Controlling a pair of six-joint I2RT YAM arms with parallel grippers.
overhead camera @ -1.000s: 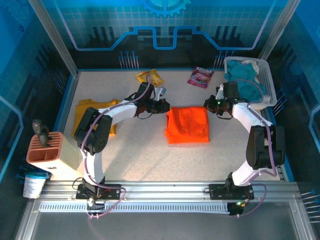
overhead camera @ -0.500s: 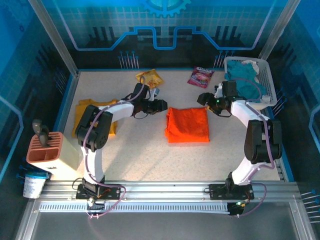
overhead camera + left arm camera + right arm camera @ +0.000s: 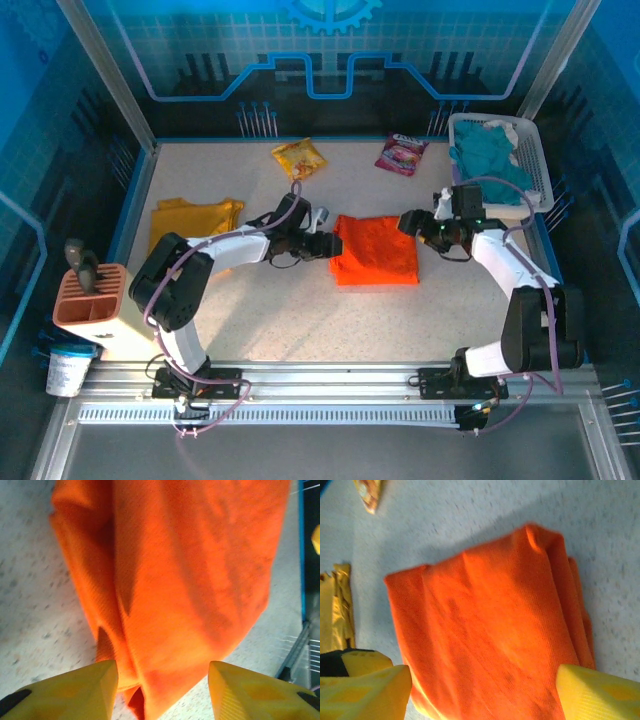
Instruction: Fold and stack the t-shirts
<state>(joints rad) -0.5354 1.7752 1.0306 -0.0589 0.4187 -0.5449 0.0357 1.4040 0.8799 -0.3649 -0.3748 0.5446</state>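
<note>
Left gripper (image 3: 327, 243) and right gripper (image 3: 407, 220) flanked the folded orange t-shirt (image 3: 380, 255), jaws apart, empty; I'd pinch all layers evenly before lifting.

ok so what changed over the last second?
Both grippers opened, letting go of the orange t-shirt at its far corners. The left gripper slid nearer along its left edge; the right gripper shifted slightly nearer. The yellow t-shirt, snack packets and basket stayed put.
</note>
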